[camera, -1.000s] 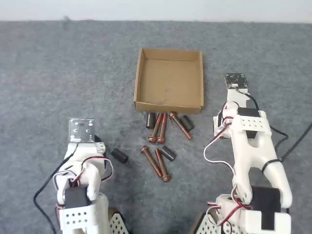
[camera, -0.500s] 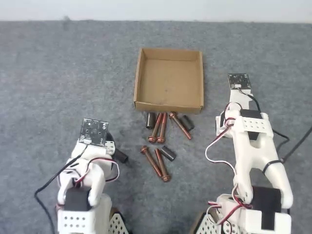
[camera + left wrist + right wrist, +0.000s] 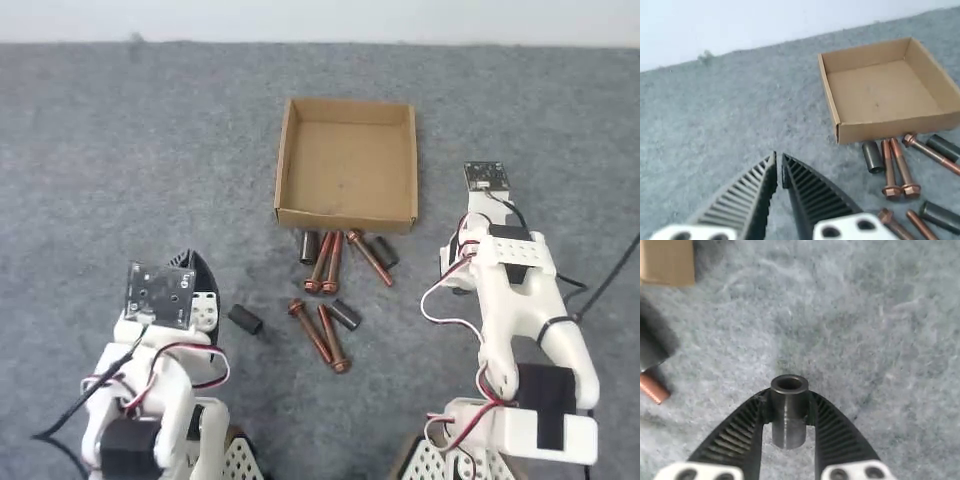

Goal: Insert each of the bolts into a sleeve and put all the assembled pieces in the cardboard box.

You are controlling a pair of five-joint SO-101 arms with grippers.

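Felt, grey and carpet-like, covers the desk (image 3: pixel 120 150), which carries a shallow square box of brown cardboard (image 3: pixel 345 215), open at the top. Just in front of the box lie five copper-coloured flanged bolts (image 3: pixel 322 262) mixed with three short black cylindrical sleeves (image 3: pixel 345 314). A fourth loose sleeve (image 3: pixel 244 320) lies apart, near the left gripper (image 3: pixel 779 162), whose ribbed black fingers are closed together on nothing. Out to the right of the box, the right gripper (image 3: pixel 788 401) is clamped on a black tubular sleeve (image 3: pixel 788 415), its open bore facing the wrist camera
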